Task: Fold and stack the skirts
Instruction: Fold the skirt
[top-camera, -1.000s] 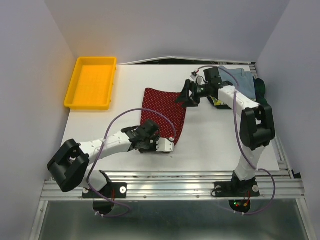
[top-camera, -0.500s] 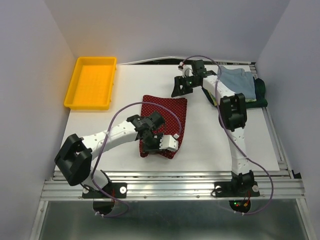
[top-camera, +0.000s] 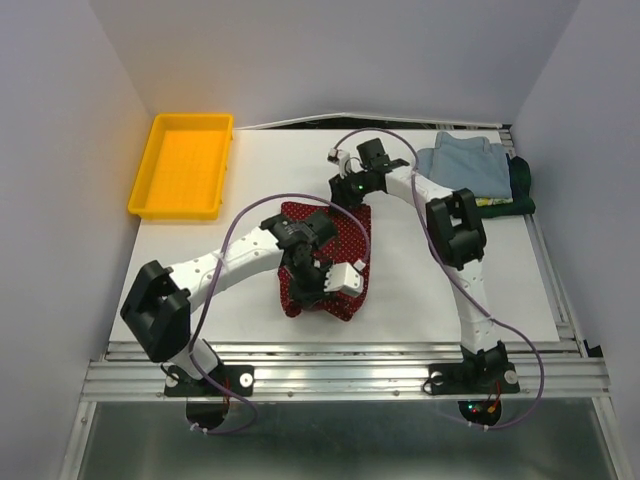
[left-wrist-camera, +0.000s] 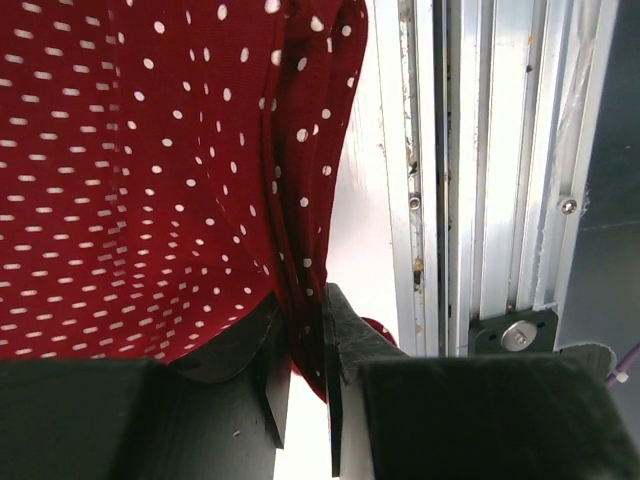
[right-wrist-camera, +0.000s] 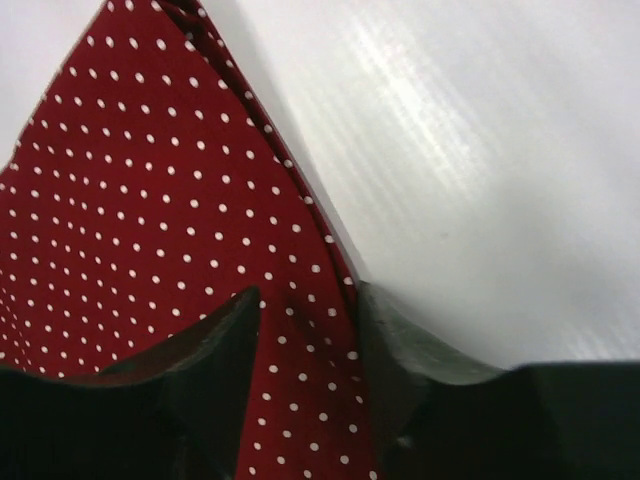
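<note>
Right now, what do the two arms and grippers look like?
The left arm and right arm have white links and chunky black joints; a thin purple cable loops along each. The left gripper and right gripper each have two black fingers.

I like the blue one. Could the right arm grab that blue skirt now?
Probably yes: the light blue skirt lies uncovered on top, though the right claw straddles the red dotted skirt's edge.

— Where is the overhead camera sitting?
— High behind the arm bases, looking down over the whole table.
— And the wrist cameras?
— Each is peering close past its own fingertips: left gripper, right gripper. All three are sharing the dotted red skirt, lying right between those fingers.
</note>
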